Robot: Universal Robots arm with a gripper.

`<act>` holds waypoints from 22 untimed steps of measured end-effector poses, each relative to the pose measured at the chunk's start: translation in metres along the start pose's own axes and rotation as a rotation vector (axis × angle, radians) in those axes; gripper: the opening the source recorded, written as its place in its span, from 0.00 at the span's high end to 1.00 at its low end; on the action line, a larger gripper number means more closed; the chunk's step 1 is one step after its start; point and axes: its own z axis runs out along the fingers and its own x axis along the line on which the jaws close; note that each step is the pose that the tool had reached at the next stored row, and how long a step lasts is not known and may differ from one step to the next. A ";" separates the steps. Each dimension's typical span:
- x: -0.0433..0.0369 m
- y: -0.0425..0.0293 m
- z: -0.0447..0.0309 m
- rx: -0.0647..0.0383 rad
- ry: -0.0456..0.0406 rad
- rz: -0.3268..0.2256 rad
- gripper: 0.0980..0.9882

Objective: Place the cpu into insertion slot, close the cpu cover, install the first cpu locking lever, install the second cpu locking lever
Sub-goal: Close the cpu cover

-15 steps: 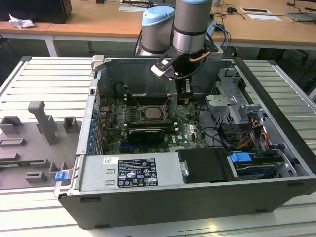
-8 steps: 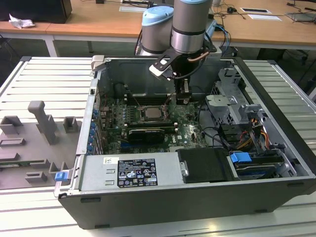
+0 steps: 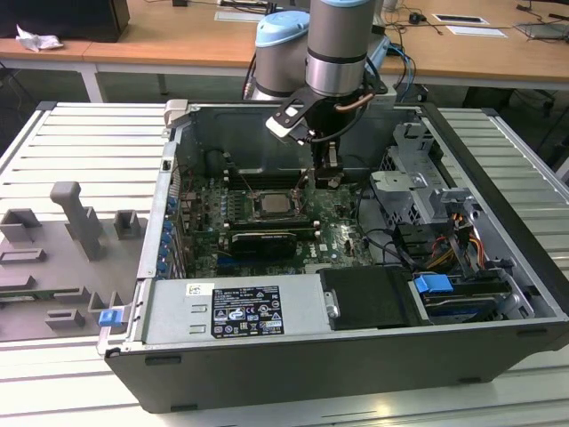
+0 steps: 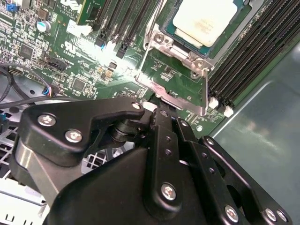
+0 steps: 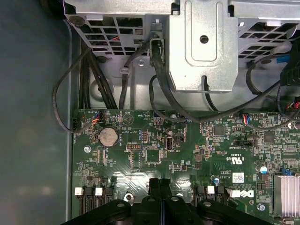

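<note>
Cpu (image 4: 204,20) lies in the insertion slot (image 3: 258,207) with the cpu cover (image 4: 186,50) open, hand (image 5: 160,183) closed empty just beside it.

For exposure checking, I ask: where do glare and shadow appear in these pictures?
In the second wrist view the pale square metal cpu is washed out and a white glare spot sits on the green circuit board; in the exterior view the open dark computer case holds soft shadow.

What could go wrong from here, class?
1. The gripper sits low beside the cover. A slip might scrape the board or bend a lever.
2. Black cables hang close to the board and could snag the arm.
</note>
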 end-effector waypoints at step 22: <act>0.0000 -0.0057 -0.0003 0.000 -0.0001 0.000 0.99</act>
